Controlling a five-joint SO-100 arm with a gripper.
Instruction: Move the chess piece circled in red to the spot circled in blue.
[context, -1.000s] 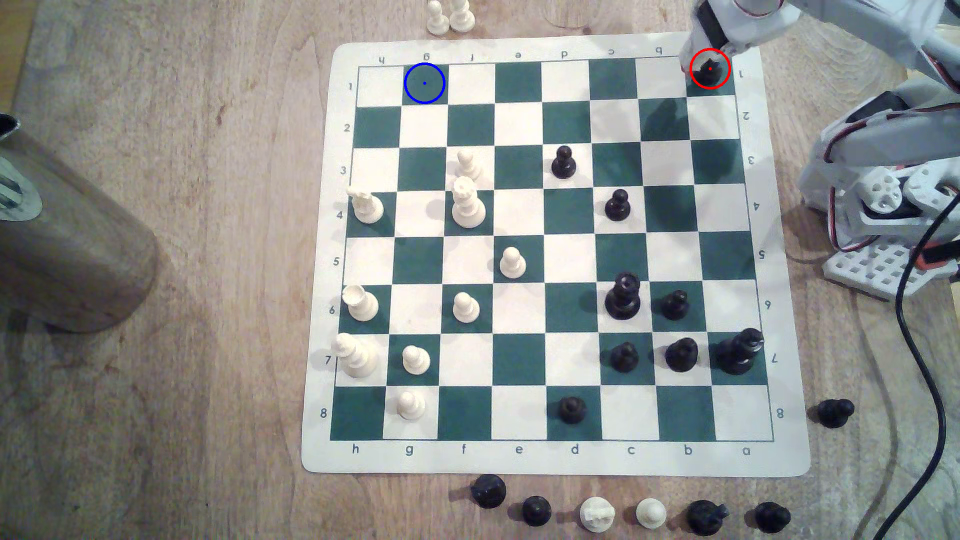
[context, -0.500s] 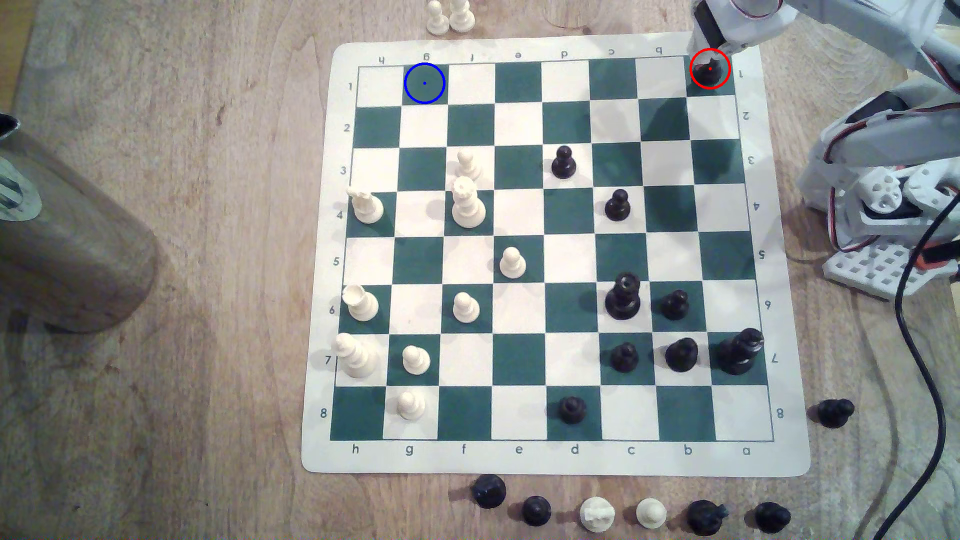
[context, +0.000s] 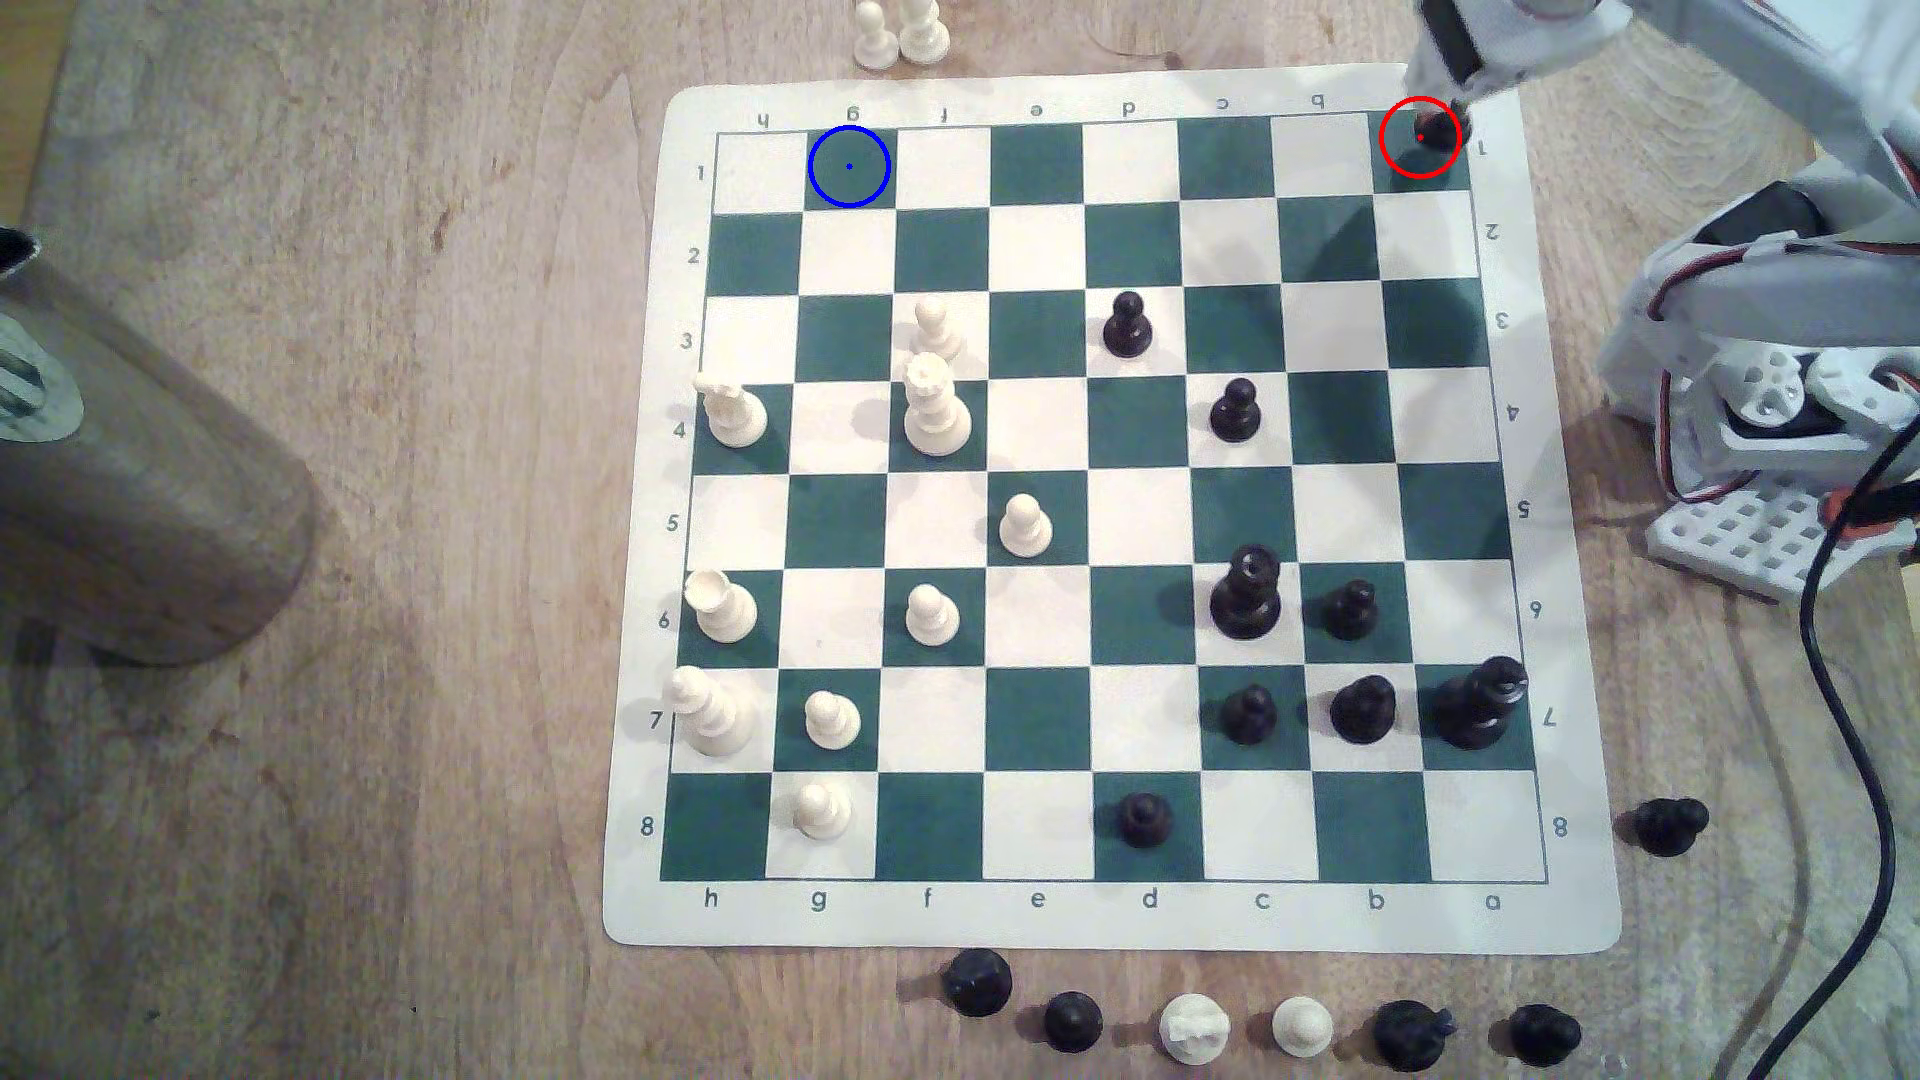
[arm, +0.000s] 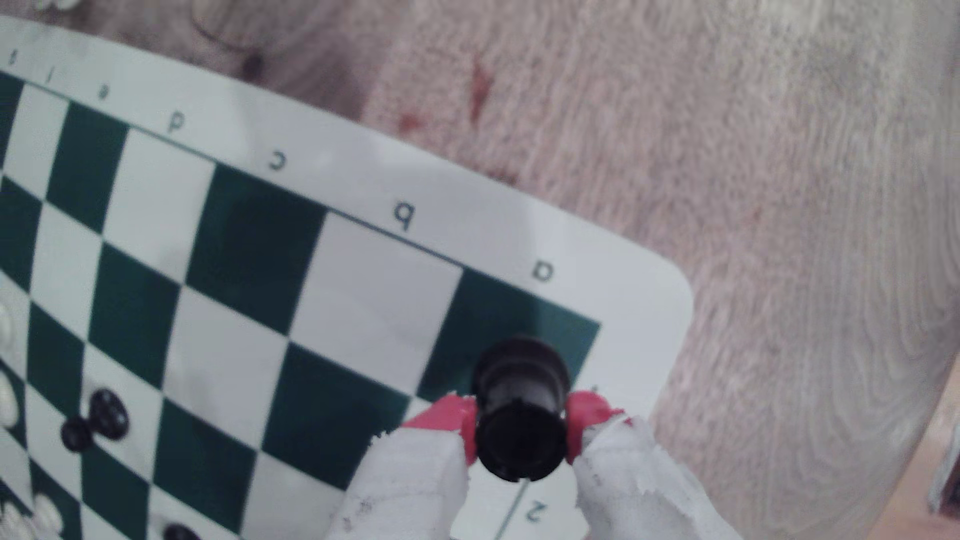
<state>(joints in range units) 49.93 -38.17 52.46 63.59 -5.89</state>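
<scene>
While the gripper (arm: 521, 431) clamps the chess piece (arm: 521, 415) at frame upper right, the spot (context: 849, 166) sits upper centre.

Soft, even light falls on the chessboard (context: 1101, 93); pieces on it throw faint, short shadows. The exterior view is fairly sharp, dimmer off the board's left side. The wrist view is hazy, the wooden table (arm: 779, 156) beyond the board's corner washed pale
</scene>
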